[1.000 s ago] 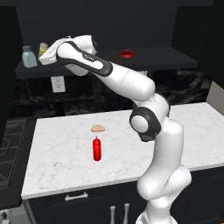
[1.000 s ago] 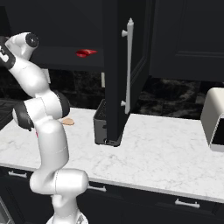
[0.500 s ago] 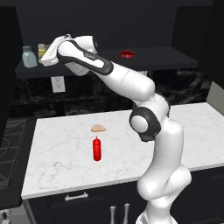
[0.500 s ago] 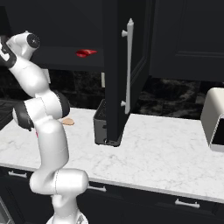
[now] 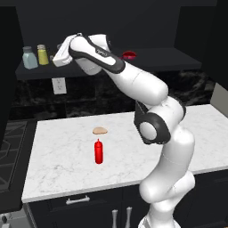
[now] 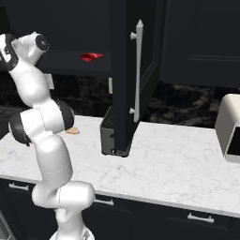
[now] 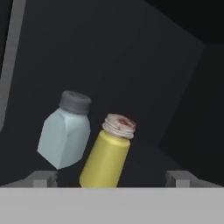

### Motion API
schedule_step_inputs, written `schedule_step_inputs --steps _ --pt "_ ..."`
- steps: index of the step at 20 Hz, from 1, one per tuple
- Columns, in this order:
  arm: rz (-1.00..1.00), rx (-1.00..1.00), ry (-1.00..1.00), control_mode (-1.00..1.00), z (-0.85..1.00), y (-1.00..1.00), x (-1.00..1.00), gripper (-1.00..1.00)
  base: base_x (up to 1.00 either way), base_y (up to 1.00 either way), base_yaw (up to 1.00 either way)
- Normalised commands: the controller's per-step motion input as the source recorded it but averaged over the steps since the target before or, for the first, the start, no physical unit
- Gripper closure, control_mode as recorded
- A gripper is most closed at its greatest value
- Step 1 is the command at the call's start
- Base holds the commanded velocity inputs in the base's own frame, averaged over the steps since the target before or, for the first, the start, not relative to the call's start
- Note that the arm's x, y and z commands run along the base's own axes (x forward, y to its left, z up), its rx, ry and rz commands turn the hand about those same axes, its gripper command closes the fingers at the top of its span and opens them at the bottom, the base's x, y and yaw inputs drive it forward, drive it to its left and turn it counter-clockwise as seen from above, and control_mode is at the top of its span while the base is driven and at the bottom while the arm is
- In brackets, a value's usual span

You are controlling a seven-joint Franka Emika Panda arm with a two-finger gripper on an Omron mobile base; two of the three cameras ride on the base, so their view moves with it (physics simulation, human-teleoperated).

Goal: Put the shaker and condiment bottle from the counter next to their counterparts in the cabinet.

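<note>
The claw (image 7: 112, 177) stands open, its two grey fingertips (image 7: 43, 178) wide apart at the bottom of the hand view and touching nothing. Between them, a little toward eleven o'clock, rises the yellow shaker (image 7: 106, 155) with its silvery cap, free of both tips. Just beside it at ten o'clock stands the pale blue shaker (image 7: 64, 131) with a grey cap; the two bodies look nearly touching.

In the left base view the claw (image 5: 57, 57) hangs at the cabinet shelf (image 5: 160, 60), with the yellow shaker (image 5: 42, 54) just off its nine o'clock side and the pale blue shaker (image 5: 30, 58) next beyond. Farther along the shelf at three o'clock, past the arm, sits a low red round thing (image 5: 129, 55).

Down on the white counter (image 5: 58, 160), the red bottle (image 5: 99, 151) stands upright, well apart from the shelf. A small tan lump (image 5: 100, 131) lies near it at twelve o'clock.
</note>
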Motion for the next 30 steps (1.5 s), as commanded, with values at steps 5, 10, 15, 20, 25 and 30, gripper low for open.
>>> schedule_step_inputs --steps 5,10,15,20,25,30 --pt "-0.05 0.0 -0.08 -1.0 0.01 -0.83 -0.73 -1.0 0.0 0.0 0.0" --pt "-0.03 0.02 -0.4 -1.0 -0.28 -0.27 -1.0 -1.0 0.0 0.0 0.0" --pt "-0.1 0.11 -0.36 -1.0 -0.18 -0.06 -1.0 -1.0 0.0 0.0 0.0" --pt "-0.31 0.28 -0.2 -1.0 0.04 -0.04 -1.0 -1.0 0.0 0.0 0.0" --pt "-0.52 0.27 -0.04 -1.0 -0.02 -0.02 -1.0 -1.0 0.0 0.0 0.0" --pt "-0.57 0.24 0.0 -1.0 -0.25 -0.11 -1.0 -1.0 0.0 0.0 0.0"
